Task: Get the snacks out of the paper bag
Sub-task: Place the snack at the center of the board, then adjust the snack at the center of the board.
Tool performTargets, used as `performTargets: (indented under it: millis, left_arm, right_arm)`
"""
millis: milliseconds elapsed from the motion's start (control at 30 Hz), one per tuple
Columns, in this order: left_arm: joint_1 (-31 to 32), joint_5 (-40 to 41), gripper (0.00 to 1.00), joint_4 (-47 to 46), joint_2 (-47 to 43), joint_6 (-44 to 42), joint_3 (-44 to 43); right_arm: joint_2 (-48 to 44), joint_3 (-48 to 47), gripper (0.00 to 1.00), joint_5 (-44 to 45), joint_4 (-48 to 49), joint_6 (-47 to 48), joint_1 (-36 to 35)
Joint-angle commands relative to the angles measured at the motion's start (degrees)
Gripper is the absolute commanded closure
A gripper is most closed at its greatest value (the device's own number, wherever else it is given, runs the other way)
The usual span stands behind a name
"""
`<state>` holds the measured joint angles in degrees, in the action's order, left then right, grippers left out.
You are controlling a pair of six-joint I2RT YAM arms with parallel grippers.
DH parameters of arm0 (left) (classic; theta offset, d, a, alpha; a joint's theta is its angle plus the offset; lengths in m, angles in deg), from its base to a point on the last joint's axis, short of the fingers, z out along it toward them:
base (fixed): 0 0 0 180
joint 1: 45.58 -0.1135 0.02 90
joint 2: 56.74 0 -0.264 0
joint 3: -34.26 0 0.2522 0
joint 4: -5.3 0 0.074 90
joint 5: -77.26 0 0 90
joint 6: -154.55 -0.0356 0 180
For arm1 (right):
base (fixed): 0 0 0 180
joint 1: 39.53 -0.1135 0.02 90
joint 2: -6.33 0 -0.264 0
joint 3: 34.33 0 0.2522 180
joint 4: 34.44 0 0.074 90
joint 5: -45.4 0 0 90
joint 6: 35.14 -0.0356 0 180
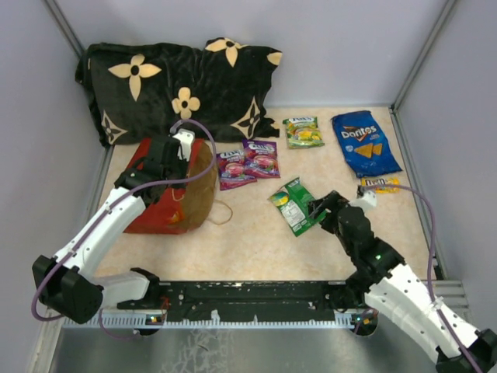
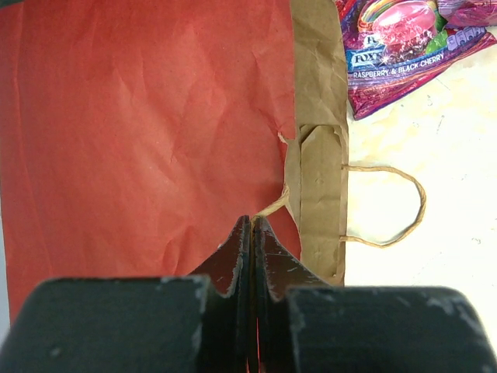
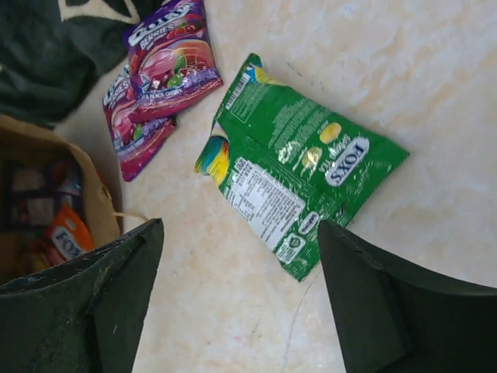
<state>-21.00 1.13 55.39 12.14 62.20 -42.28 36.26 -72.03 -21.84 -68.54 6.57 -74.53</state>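
The red paper bag (image 1: pixel 159 203) lies on its side at the left, its brown mouth (image 1: pixel 200 185) facing right. My left gripper (image 1: pixel 169 158) is shut on the bag's tan cord handle (image 2: pixel 273 205) at the top rim; in the left wrist view the jaws (image 2: pixel 254 222) are pressed together on the cord. My right gripper (image 1: pixel 322 210) is open, hovering just right of a green Fox's pouch (image 1: pixel 294 204), which lies flat beyond the open fingers (image 3: pixel 132 264) in the right wrist view (image 3: pixel 311 155). An orange packet (image 3: pixel 66 233) shows inside the bag (image 3: pixel 93 194).
Two purple pouches (image 1: pixel 248 163) lie by the bag's mouth. A green pouch (image 1: pixel 302 131), a blue Doritos bag (image 1: pixel 365 142) and a yellow M&M's packet (image 1: pixel 379 184) lie at the back right. A black flowered pillow (image 1: pixel 178 85) fills the back left. Walls close in on both sides.
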Motion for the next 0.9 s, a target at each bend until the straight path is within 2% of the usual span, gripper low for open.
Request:
performTargets:
  millis: [0, 100, 267, 433, 567, 767, 867]
  left_arm:
    - [-0.4, -1.6, 0.95, -0.9, 0.1, 0.4, 0.2]
    - [-0.4, -1.8, 0.95, -0.9, 0.0, 0.4, 0.2]
    - [-0.4, -1.9, 0.94, -0.9, -0.4, 0.4, 0.3]
    - [-0.4, -2.3, 0.94, -0.9, -0.1, 0.3, 0.2]
    - [-0.4, -2.4, 0.94, -0.9, 0.1, 0.4, 0.0]
    - [-0.5, -2.3, 0.94, -0.6, 0.5, 0.4, -0.2]
    - [-0.4, -2.1, 0.94, -0.6, 0.6, 0.3, -0.2]
  right_arm:
    - [-5.3, 5.2, 0.21, 4.4, -3.2, -29.1, 1.2]
    - [-4.4, 8.7, 0.28, 0.6, -2.4, -35.5, 3.2]
    - [0.2, 13.6, 0.30, -4.9, 2.6, -39.4, 7.0]
    - [2.3, 18.9, 0.33, -9.1, 7.8, -40.1, 11.0]
    - [6.5, 24.0, 0.38, -12.7, 17.9, -39.8, 14.5]
    - [18.9, 23.6, 0.48, -12.7, 30.0, -36.9, 15.6]
    - [24.7, 22.4, 0.57, -12.6, 34.9, -35.9, 15.6]
